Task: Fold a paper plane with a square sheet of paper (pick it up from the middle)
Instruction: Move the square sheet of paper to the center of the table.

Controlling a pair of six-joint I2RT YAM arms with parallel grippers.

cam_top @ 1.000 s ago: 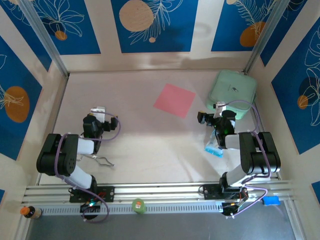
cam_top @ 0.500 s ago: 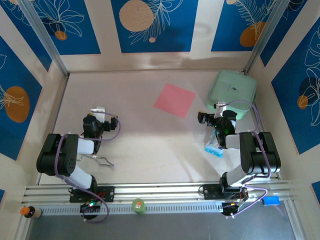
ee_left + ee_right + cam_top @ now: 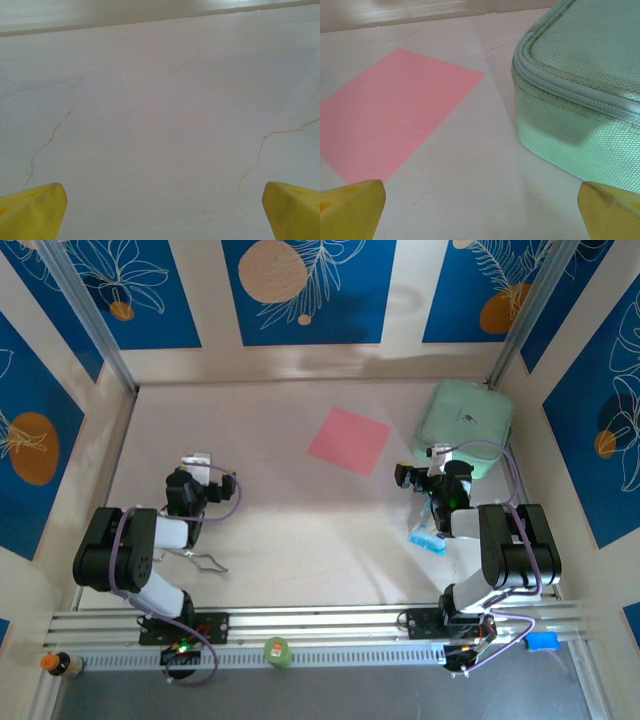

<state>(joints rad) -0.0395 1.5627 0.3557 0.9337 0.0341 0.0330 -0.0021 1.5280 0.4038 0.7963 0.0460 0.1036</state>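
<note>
While the square sheet of paper (image 3: 348, 440) lies flat near the mint-green case (image 3: 465, 420), the left end effector (image 3: 162, 212) and right end effector (image 3: 480, 207) gape empty.

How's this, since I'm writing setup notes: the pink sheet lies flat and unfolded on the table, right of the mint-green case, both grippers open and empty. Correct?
No: the top external view shows the square sheet of paper left of the mint-green case, not right. Otherwise yes: flat, unfolded on the table, left gripper and right gripper open and empty.

Bright even light, soft shadows, faint glare on table (image 3: 300, 520), wrist views slightly soft
</note>
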